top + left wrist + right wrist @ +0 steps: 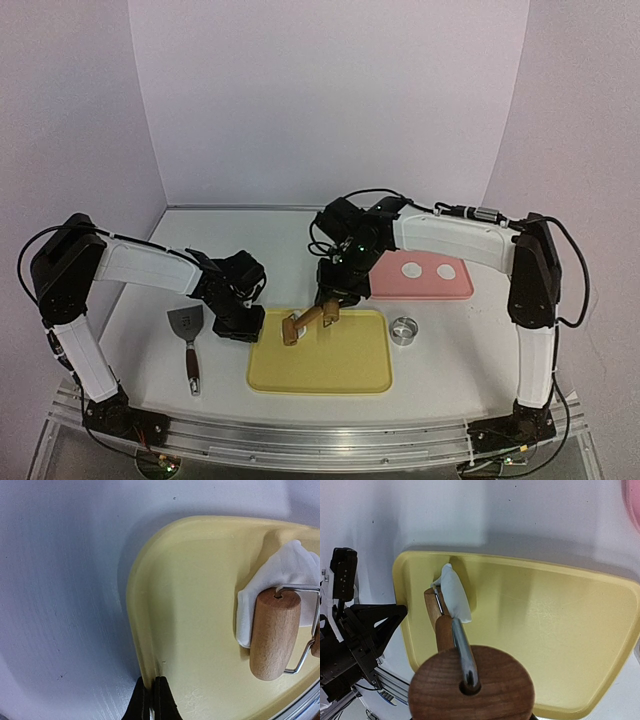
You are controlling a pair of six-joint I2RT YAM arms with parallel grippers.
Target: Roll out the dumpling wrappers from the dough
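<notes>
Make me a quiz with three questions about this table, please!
1. How many discs lie on the pink board? A one; B two; C four.
2. Where is the cutter? A on the board; B in the tray; C on the table, right of the tray.
3. What is the left gripper doing? A pinching the tray's rim; B hanging wide open; C lifting the cutter.

1 B: two white rounds show on the pink.
2 C: it stands on the white top beside the tray.
3 A: it is shut on the rim, while the right gripper holds the roller.
</notes>
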